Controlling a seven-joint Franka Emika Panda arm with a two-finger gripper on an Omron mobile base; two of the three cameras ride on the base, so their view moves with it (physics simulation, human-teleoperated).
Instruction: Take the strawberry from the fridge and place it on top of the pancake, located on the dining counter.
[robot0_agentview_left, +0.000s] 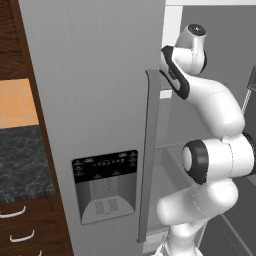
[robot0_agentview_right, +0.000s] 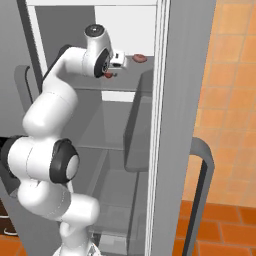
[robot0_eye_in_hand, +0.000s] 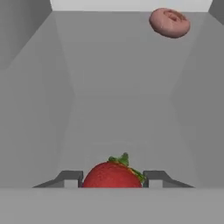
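The strawberry (robot0_eye_in_hand: 112, 174), dark red with a green leafy cap, sits between my two finger tips in the hand view, and both tips press against its sides. My gripper (robot0_eye_in_hand: 112, 180) is shut on it. In the right base view the gripper (robot0_agentview_right: 110, 74) reaches onto an upper shelf (robot0_agentview_right: 125, 86) of the open fridge (robot0_agentview_right: 185, 100), and a speck of red strawberry (robot0_agentview_right: 108, 75) shows under the hand. The pancake and the dining counter are out of view.
A paler pink oblong item (robot0_eye_in_hand: 169, 22) lies further back on the same shelf, also the pink item (robot0_agentview_right: 139, 58). The shut left fridge door (robot0_agentview_left: 100, 100) with its long handle (robot0_agentview_left: 150, 150) and black dispenser panel (robot0_agentview_left: 105, 182) stands left of the arm. Grey lower shelves (robot0_agentview_right: 115, 190) lie below.
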